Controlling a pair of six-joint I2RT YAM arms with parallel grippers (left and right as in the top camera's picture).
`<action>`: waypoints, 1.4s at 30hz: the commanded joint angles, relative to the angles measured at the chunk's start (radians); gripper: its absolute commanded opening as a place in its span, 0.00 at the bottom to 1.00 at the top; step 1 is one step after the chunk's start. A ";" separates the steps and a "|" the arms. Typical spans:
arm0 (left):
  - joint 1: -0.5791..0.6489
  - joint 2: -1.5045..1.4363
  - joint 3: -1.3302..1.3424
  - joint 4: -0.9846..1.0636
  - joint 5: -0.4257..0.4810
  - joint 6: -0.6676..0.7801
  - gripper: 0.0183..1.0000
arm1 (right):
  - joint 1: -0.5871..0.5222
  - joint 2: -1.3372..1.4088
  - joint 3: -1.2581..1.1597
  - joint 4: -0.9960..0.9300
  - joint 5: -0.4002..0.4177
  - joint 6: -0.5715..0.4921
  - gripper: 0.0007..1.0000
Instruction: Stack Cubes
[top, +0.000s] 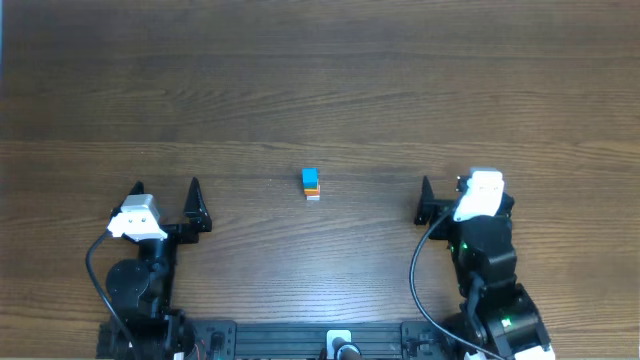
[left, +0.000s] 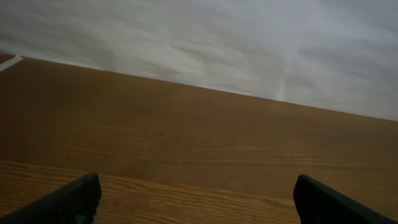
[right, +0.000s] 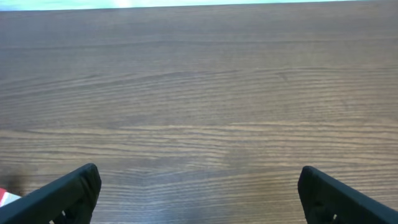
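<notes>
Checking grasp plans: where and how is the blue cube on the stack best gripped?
Pinch the blue cube by two opposite side faces, coming down from straight above. It sits on top of the orange cube and white cube, so its sides look free, and a sideways approach would likely topple them.

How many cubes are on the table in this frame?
3, all in one stack on the table: blue cube on top, orange cube beneath it, white cube at the bottom. The lower two show as slivers, so another could be hidden.
</notes>
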 joint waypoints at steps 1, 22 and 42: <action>0.005 -0.005 -0.007 0.002 0.007 0.015 1.00 | -0.113 -0.124 -0.063 0.014 -0.158 -0.074 0.99; 0.005 -0.005 -0.007 0.002 0.007 0.015 1.00 | -0.224 -0.387 -0.257 0.089 -0.253 -0.175 0.99; 0.005 -0.005 -0.007 0.002 0.007 0.015 1.00 | -0.225 -0.430 -0.349 0.291 -0.211 -0.174 0.99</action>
